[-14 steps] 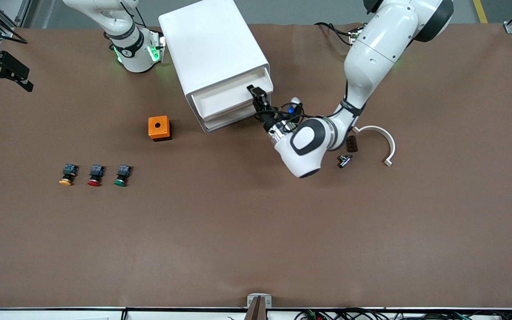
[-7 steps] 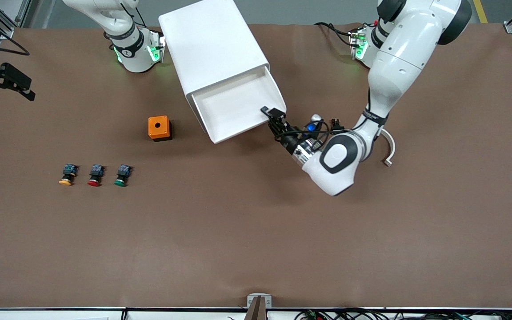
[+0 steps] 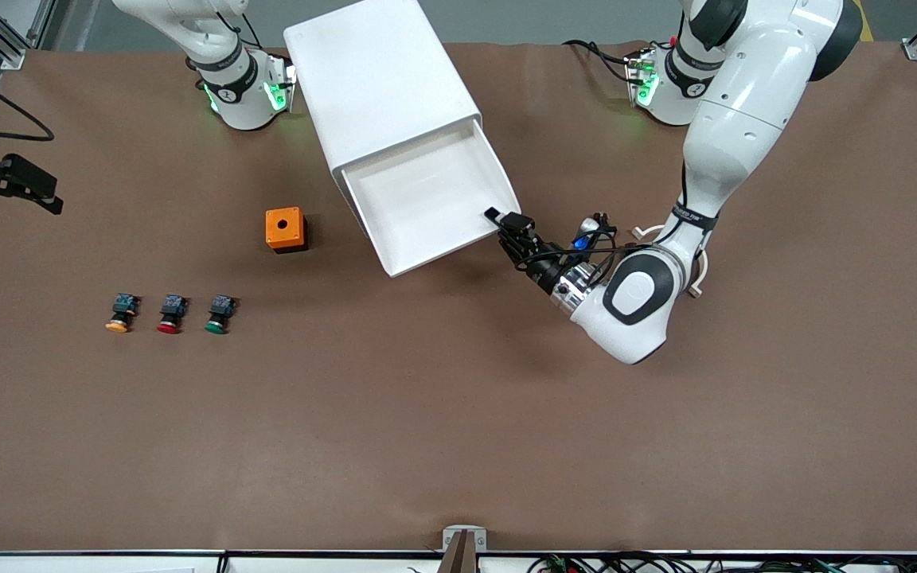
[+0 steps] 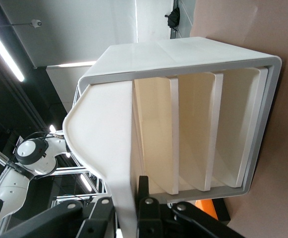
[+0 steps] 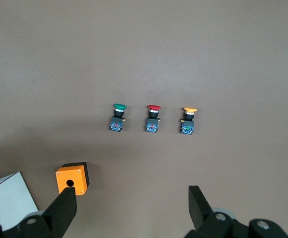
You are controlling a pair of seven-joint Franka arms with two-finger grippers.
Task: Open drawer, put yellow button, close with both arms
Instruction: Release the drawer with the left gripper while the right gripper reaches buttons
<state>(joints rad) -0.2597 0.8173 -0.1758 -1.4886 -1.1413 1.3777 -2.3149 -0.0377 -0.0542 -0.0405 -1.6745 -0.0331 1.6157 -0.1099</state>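
The drawer point(image 3: 444, 253), topmost in the white cabinet point(image 3: 379, 79), stands pulled out with a bare white floor. My left gripper point(image 3: 506, 219) is shut on the corner of its front toward the left arm's end. In the left wrist view the drawer's front point(image 4: 109, 124) runs between the fingers of the left gripper point(image 4: 126, 198). The yellow button point(image 3: 118, 313) lies on the table toward the right arm's end, in a row with two other buttons. My right gripper point(image 3: 29, 191) hangs open and empty in the air over that end. The right wrist view shows the right gripper point(image 5: 131, 208) and the yellow button point(image 5: 189, 120) farther off.
A red button point(image 3: 171, 313) and a green button point(image 3: 219, 313) lie beside the yellow one. An orange box with a hole point(image 3: 284, 229) stands beside the cabinet, toward the right arm's end. A white curved piece point(image 3: 643, 231) lies partly hidden under the left arm.
My left gripper has drawn the drawer out of the cabinet toward the front camera, from nearly shut to well open. The right gripper has shifted slightly.
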